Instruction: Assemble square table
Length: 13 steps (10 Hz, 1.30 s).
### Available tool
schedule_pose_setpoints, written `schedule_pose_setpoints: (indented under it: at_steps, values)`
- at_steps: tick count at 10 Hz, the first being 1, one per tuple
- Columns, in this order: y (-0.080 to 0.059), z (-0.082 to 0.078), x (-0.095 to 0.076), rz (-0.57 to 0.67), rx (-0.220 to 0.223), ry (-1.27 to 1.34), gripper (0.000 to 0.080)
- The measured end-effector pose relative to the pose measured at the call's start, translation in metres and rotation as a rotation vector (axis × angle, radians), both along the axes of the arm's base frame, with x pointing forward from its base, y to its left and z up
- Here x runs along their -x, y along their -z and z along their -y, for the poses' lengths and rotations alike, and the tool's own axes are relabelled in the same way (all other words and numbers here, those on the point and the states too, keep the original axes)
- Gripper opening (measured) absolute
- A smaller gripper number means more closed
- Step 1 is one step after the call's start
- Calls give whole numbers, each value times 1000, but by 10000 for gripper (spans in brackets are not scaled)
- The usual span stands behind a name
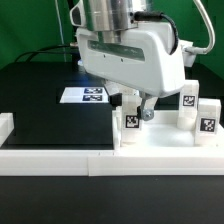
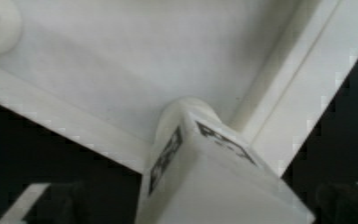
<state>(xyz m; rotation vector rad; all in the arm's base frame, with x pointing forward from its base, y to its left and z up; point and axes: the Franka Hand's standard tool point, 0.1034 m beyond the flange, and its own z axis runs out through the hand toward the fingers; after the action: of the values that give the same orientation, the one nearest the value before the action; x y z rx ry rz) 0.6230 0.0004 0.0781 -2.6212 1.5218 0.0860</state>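
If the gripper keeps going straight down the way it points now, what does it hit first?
The gripper points down and seems to hold a tagged leg. Straight below lies the white square tabletop, and the leg's lower end already stands on that slab. Depth is unclear.

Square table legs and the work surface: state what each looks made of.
Legs: apparently hard white plastic, matte, with crisp blocky edges; the black-and-white tags look like printed stickers. Work surface: a black, dull sheet, possibly cloth or rubber mat; the exterior view is too coarse to settle which.
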Motion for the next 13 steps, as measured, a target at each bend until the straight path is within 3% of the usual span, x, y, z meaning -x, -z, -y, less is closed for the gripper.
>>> schedule_pose_setpoints:
  at_steps: [3, 4, 5, 6, 7, 10, 13]
  values:
    - [0, 1, 0, 38, 8, -333, 648]
    - [-2, -3, -2, 54, 45, -612, 648]
    - [-2, -5, -3, 70, 46, -765, 648]
    - [-2, -3, -3, 71, 46, -790, 648]
    - [-2, -3, -3, 69, 46, -766, 648]
    - [-1, -2, -3, 64, 46, -717, 289]
    - [-1, 1, -2, 2, 30, -300, 289]
